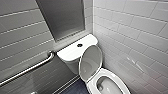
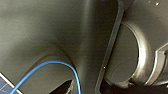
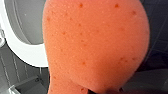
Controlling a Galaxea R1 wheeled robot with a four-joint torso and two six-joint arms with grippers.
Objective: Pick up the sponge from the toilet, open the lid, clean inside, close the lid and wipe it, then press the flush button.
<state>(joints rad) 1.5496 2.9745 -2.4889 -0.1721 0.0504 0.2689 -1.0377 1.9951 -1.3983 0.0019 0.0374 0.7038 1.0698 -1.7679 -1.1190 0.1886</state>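
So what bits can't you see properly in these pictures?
The toilet: front of the bowl cut off by the head view's bottom edge.
The sponge: its outline runs past the right wrist view's edges.
The grab bar: lower end cut off by the head view's left edge.

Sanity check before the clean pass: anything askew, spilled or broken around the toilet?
Nothing stands out. The lid is raised beside the tank, the toilet shows no crack or spill that I can make out, the flush button sits in the tank top, and the sponge looks whole.
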